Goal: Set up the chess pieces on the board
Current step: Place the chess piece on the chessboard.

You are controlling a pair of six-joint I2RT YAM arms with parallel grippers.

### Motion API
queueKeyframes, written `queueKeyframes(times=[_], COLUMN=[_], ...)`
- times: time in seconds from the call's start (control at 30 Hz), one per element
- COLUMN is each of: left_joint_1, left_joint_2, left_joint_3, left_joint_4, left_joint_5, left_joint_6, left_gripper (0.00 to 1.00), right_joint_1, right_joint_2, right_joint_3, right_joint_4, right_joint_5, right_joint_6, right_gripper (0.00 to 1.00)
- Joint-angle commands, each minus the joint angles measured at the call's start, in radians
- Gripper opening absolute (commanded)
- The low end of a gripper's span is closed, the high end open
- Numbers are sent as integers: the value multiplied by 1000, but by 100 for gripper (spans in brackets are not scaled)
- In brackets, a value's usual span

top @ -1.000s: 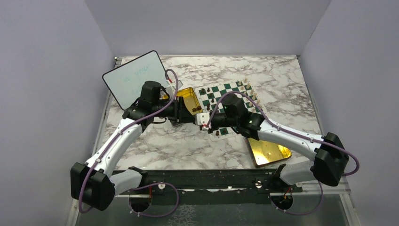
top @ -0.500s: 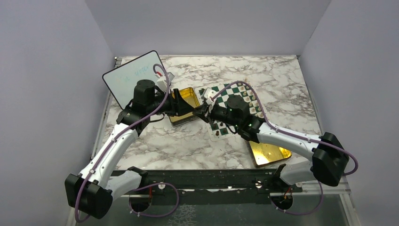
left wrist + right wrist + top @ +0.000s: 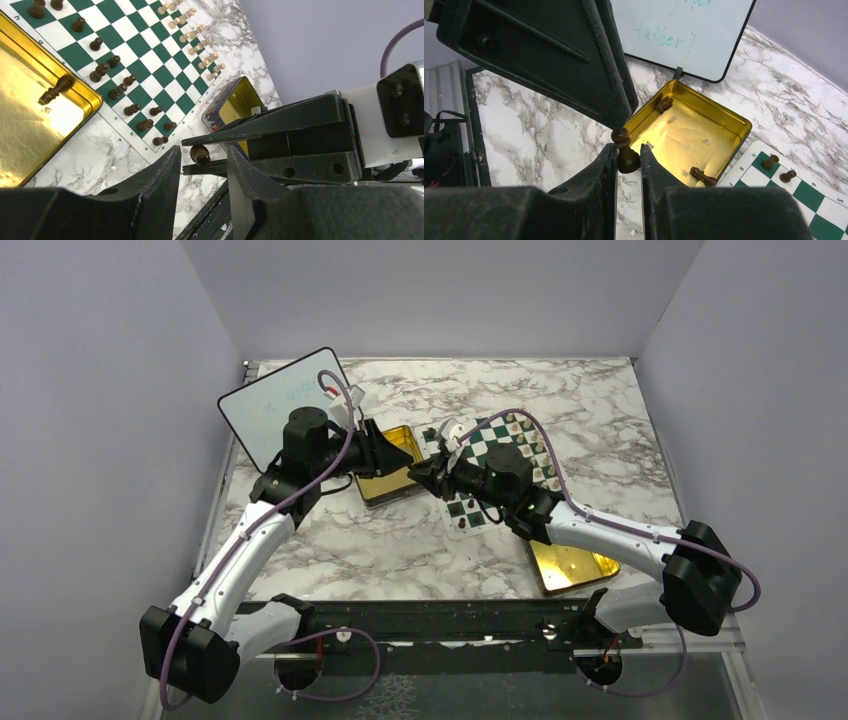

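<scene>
Dark and cream chess pieces (image 3: 100, 72) stand on board (image 3: 146, 48).

I see white shells and black joints on my left arm (image 3: 238, 552) and right arm (image 3: 622, 534), purple cables (image 3: 384, 60), matte black fingers (image 3: 584, 202).

Gold tin (image 3: 684, 132) gleams: polished metal, mirror-bright inside. The dark chess piece (image 3: 625, 150) looks like varnished wood with a slight sheen. On the right gripper (image 3: 627, 157) and left gripper (image 3: 202, 150) it's black plastic, matt, faintly grainy. The board (image 3: 150, 65) is a flat matt print. The table (image 3: 539, 130) has a smooth marble-pattern top. The whiteboard (image 3: 674, 30) is slick and glossy.
</scene>
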Motion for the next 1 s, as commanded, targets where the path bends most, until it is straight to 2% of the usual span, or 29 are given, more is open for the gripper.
queueKeyframes(times=[0.0,0.47,0.73,0.83,0.97], left_joint_1=[0,-17,-42,-48,-64], left_joint_2=[12,46,63,61,62], left_joint_3=[-19,-39,-52,-55,-47], left_joint_4=[39,49,78,78,60], left_joint_5=[-13,10,33,12,-42], left_joint_6=[-17,-27,-48,-38,-10], left_gripper=[39,32,11,2,0], right_joint_1=[6,6,6,6,6], right_joint_2=[-18,2,3,4,-27], right_joint_3=[5,26,21,16,-17], right_joint_4=[39,28,21,8,-30], right_joint_5=[30,34,53,45,60], right_joint_6=[20,26,35,35,73], right_gripper=[1,1,1,8,35])
